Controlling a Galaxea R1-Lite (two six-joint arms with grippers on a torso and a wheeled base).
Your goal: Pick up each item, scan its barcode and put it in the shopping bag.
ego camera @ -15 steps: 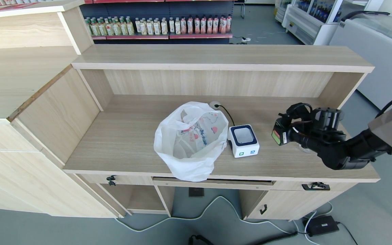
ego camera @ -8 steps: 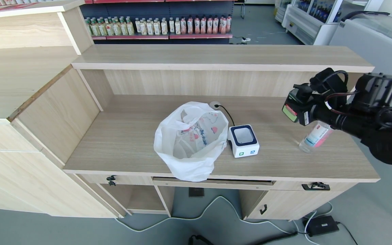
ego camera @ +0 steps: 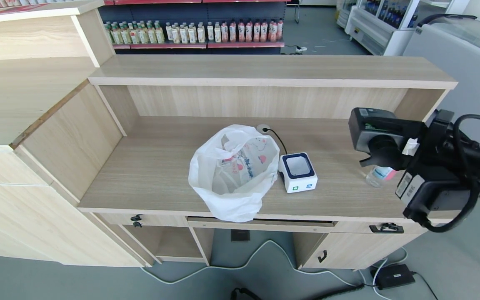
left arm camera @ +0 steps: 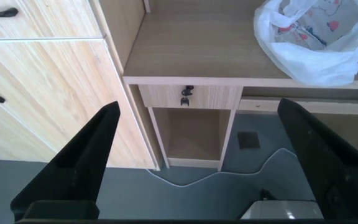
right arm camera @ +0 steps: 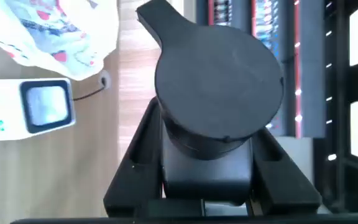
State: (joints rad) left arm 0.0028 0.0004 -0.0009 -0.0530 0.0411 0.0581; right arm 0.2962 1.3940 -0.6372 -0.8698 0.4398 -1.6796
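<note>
- Bottle (ego camera: 378, 175), right side of counter (ego camera: 161, 175): likely light, stiff, slippery plastic.
- Right gripper (right arm camera: 207, 143) clasps a separate dark object, a sound hold.
- Left gripper (left arm camera: 199, 112): fingers spread wide, empty.

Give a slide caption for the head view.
Right arm over a bottle at the counter's right end; scanner and open shopping bag at centre.

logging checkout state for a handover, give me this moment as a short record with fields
shopping bag: white plastic, mouth open, standing mid counter
scanner: white box, cabled, beside the bag on the robot's right
bottle: clear, pink and blue label, at the counter's right end, not bagged
right gripper: over the bottle, holding a dark object
left gripper: open, empty, raised in front of the counter
</note>
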